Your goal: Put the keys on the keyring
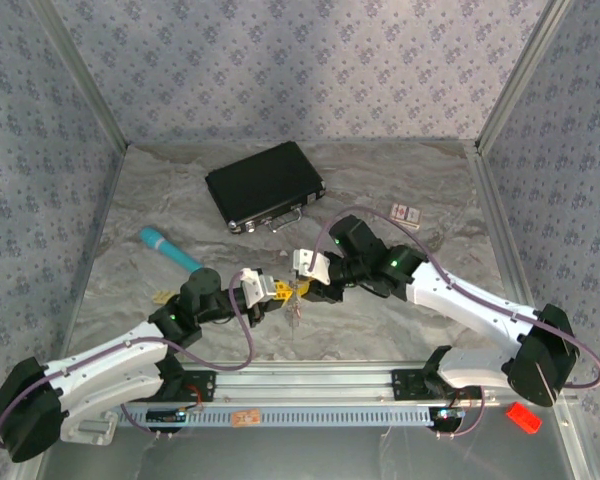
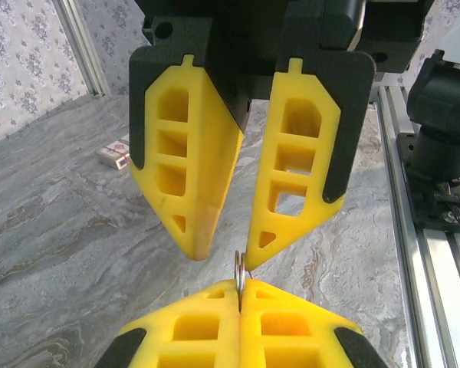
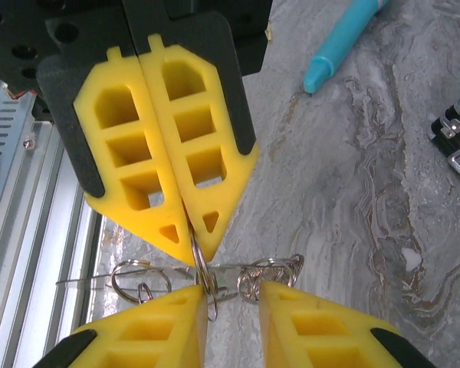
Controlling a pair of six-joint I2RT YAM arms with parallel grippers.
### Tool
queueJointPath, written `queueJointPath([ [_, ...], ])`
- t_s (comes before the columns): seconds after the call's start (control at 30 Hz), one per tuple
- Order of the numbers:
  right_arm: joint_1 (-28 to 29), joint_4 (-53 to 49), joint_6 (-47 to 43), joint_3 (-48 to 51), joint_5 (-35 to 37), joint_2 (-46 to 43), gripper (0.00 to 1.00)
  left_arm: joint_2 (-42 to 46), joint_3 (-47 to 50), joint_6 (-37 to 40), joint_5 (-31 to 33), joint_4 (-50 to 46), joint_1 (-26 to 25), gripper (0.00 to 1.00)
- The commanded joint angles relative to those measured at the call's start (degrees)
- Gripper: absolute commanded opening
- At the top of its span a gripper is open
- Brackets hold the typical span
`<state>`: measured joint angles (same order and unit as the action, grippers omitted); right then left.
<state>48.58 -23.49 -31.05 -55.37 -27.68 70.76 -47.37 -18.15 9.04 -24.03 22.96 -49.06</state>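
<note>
Both grippers are meeting over the near middle of the table [image 1: 410, 300], with the keyring [image 3: 205, 272] sitting at their fingertips.

One black case [image 1: 266, 186], one teal pen [image 1: 170, 250] and one small card box [image 1: 407, 213] are lying well apart from the work, and none is blocking the arms. The left gripper [image 3: 192, 257] is clamping tight on one thin silvery ring of the keyring. The right gripper [image 3: 234, 295] is standing part open and gripping nothing, with one fingertip just beside that ring. The keyring is showing as a bunch of about five thin wire loops strung along a straight wire. The yellow fingers are covering parts of it. The keys cannot be told from the loops.
</note>
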Motion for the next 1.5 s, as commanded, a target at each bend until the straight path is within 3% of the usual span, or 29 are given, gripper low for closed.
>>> queueJointPath([
  [0.0, 0.6, 1.8, 0.8, 0.1, -1.6, 0.4, 0.25, 0.0, 0.1, -1.1, -1.4, 4.5, 0.3, 0.0],
  [0.13, 0.9, 2.2, 0.9, -0.2, -1.3, 1.1, 0.19, -0.1, 0.0, -1.4, -1.4, 4.7, 0.3, 0.0],
  [0.27, 1.3, 0.6, 0.2, -1.7, -0.2, 1.6, 0.0, 0.3, -0.1, -1.2, -1.3, 3.8, 0.3, 0.0],
  [0.37, 2.4, -3.3, -2.1, -4.1, 2.7, 2.6, 0.0, 0.8, -0.8, -0.2, 0.0, 0.7, 0.3, 0.02],
  [0.47, 4.0, -8.9, -5.6, -7.4, 6.6, 4.4, 0.0, 1.2, -2.2, 1.8, 2.1, -4.3, 0.4, 0.17],
  [0.53, 5.1, -12.4, -7.6, -9.5, 9.1, 5.6, 0.0, 1.2, -3.3, 3.5, 2.1, -7.4, 0.3, 0.17],
  [0.6, 5.9, -14.7, -9.1, -11.0, 11.0, 6.5, 0.0, 1.1, -4.0, 4.3, 1.8, -8.7, 0.3, 0.17],
  [0.67, 6.6, -16.0, -10.1, -12.4, 12.0, 7.1, 0.0, 1.0, -4.1, 4.8, 1.2, -8.8, 0.3, 0.07],
  [0.73, 7.0, -16.3, -10.4, -12.5, 11.8, 7.3, 0.0, 0.8, -4.2, 4.9, 1.1, -8.8, 0.4, 0.04],
  [0.83, 7.2, -15.0, -9.4, -12.4, 10.1, 6.6, 0.0, 0.8, -4.3, 5.1, 1.0, -8.5, 0.3, 0.0],
  [0.97, 4.6, -6.2, -4.3, -7.4, 5.1, 2.6, 0.26, 1.7, -2.9, 3.7, 0.9, -5.0, 0.4, 0.0],
  [1.03, 3.0, -1.6, -1.7, -3.8, 2.9, 1.1, 0.29, 2.0, -1.5, 1.9, 0.8, -1.6, 0.3, 0.0],
  [1.27, 0.9, 5.8, 2.7, 1.6, -1.0, -0.2, 0.28, 2.2, 0.7, -1.2, 0.3, 2.9, 0.4, 0.0],
  [1.47, 0.5, 6.8, 3.1, 2.4, -1.4, 0.1, 0.21, 2.1, 0.9, -1.8, 0.0, 3.7, 0.5, 0.0],
])
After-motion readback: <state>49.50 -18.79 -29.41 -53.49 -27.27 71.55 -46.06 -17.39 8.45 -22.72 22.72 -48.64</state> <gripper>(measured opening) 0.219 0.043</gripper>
